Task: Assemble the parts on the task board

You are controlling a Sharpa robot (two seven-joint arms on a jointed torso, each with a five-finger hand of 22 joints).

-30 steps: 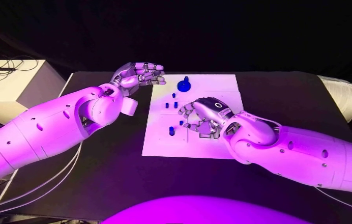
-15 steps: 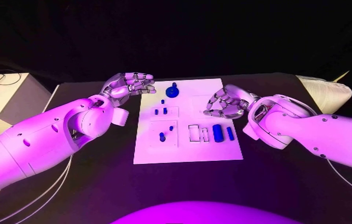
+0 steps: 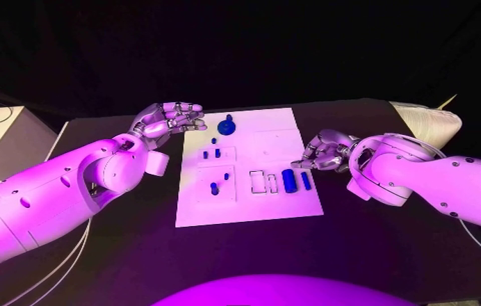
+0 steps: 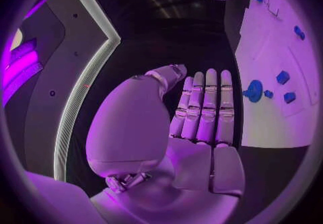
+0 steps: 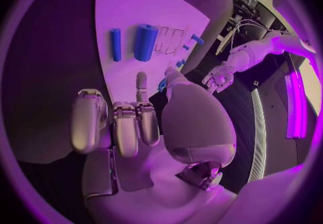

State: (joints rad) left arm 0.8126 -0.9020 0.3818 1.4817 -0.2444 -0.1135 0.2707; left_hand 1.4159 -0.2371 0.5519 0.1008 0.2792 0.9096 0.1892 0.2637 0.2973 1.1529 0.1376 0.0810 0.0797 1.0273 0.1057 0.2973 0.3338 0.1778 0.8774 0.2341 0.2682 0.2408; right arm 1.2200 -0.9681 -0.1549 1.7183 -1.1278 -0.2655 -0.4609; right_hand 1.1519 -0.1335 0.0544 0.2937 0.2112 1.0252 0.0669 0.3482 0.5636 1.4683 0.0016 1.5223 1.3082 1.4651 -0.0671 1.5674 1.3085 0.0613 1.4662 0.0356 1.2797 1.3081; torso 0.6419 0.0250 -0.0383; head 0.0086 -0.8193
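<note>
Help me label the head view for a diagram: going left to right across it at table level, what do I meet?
Left hand → task board → thick blue cylinder part → thin blue part → right hand.

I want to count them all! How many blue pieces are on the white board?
8: round one at the far edge, tiny one, pair, two nearer, two bars by the right hand. None looks hidden.

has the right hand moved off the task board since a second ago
Not quite. The right hand was over the middle of the task board a second ago; now it is at the board's right edge, fingertips still just over the board, holding nothing.
</note>
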